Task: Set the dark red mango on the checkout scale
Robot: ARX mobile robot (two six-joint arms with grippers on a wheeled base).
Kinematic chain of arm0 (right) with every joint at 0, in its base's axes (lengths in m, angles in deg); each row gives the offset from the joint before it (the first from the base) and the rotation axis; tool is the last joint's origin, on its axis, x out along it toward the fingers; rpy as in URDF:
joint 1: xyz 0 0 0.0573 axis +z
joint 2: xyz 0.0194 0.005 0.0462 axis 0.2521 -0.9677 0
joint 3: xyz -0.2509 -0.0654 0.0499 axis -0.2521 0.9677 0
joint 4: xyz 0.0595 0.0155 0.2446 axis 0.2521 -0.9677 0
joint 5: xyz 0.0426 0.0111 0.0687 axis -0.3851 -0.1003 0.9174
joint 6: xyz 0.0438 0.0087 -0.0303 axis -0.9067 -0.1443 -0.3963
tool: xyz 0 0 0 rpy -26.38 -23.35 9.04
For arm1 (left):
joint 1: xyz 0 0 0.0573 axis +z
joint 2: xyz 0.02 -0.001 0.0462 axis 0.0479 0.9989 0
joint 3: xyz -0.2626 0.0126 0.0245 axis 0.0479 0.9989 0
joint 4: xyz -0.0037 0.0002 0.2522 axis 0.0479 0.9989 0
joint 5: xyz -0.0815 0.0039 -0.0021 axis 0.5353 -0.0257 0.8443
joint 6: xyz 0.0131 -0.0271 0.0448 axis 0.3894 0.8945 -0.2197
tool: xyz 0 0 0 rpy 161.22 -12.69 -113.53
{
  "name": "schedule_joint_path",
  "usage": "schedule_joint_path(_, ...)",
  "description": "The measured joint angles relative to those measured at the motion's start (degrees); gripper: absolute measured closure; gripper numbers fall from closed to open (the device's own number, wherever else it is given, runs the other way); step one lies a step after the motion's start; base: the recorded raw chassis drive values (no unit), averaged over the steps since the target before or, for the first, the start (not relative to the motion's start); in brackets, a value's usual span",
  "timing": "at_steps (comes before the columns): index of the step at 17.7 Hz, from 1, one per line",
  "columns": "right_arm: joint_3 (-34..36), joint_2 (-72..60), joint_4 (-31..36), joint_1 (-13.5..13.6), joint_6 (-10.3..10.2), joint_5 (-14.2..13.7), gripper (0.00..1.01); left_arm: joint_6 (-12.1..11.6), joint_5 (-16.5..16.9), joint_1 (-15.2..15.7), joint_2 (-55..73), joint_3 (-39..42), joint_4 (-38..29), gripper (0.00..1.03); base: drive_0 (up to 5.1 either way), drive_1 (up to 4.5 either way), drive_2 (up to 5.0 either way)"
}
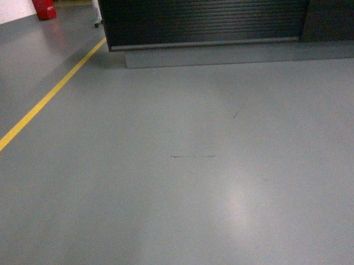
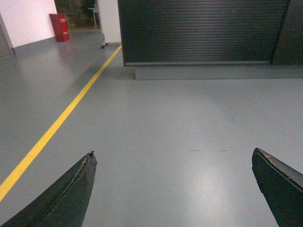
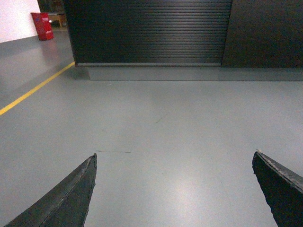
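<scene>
The checkout (image 1: 206,13) shows only as a dark counter front with a horizontally ribbed panel, straight ahead across the grey floor; it also fills the top of the left wrist view (image 2: 199,30) and the right wrist view (image 3: 151,30). Its top is out of view. The dark red mango and the scale are out of view. My left gripper (image 2: 173,153) is open, its two black fingers wide apart over bare floor with nothing between them. My right gripper (image 3: 174,155) is open likewise, empty, above the floor. Neither gripper appears in the head view.
A yellow floor line (image 1: 43,104) runs diagonally on the left toward the counter's left corner. A red box (image 1: 44,6) stands far back left by a white wall. A grey plinth (image 1: 238,53) runs along the counter's base.
</scene>
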Motion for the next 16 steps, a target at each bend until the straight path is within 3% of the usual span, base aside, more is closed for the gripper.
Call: schedule_joint_path(16,0.0,0.0,0.0,0.0,0.0,0.0,0.03,0.0,0.0,0.0,0.0,0.0,0.0,0.05,0.0,0.28,-0.3)
